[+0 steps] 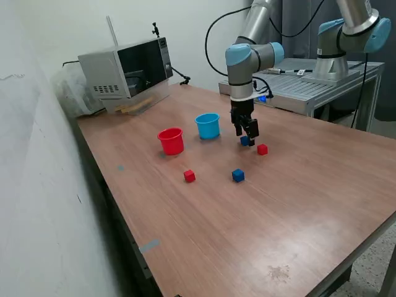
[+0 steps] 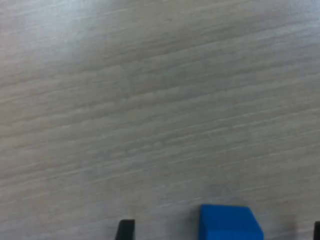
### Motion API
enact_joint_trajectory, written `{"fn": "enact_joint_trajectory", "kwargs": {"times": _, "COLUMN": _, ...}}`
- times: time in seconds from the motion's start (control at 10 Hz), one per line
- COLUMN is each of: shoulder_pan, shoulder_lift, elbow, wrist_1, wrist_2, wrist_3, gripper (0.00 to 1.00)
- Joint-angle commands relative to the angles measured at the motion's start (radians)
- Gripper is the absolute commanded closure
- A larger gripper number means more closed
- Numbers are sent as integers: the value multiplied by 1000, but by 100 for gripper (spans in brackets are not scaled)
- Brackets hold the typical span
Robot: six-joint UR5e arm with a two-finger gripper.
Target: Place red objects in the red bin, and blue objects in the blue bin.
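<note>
The UR5e arm (image 1: 247, 59) consists of silver-grey cylindrical link tubes joined by rounded joint housings with light blue end caps. A black cable runs in a loop along the upper links. Above the fingers, the wrist section is silver-grey with a small blue indicator light at its side. The two-finger gripper (image 1: 248, 137) is black throughout. In the wrist view, two dark fingertips are visible, the right one cut off by the edge.
</note>
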Motion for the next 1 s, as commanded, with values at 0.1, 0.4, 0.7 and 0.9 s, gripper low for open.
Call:
{"fn": "enact_joint_trajectory", "kwargs": {"times": 0.1, "shoulder_pan": 0, "shoulder_lift": 2, "elbow": -2, "wrist_1": 0, "wrist_2": 0, "wrist_3": -8, "gripper": 0}}
{"fn": "enact_joint_trajectory", "kwargs": {"times": 0.4, "shoulder_pan": 0, "shoulder_lift": 2, "elbow": 0, "wrist_1": 0, "wrist_2": 2, "wrist_3": -23, "gripper": 100}}
{"fn": "enact_joint_trajectory", "kwargs": {"times": 0.7, "shoulder_pan": -2, "shoulder_lift": 0, "elbow": -2, "wrist_1": 0, "wrist_2": 2, "wrist_3": -25, "gripper": 100}}
{"fn": "enact_joint_trajectory", "kwargs": {"times": 0.9, "shoulder_pan": -2, "shoulder_lift": -33, "elbow": -31, "wrist_1": 9, "wrist_2": 2, "wrist_3": -45, "gripper": 100}}
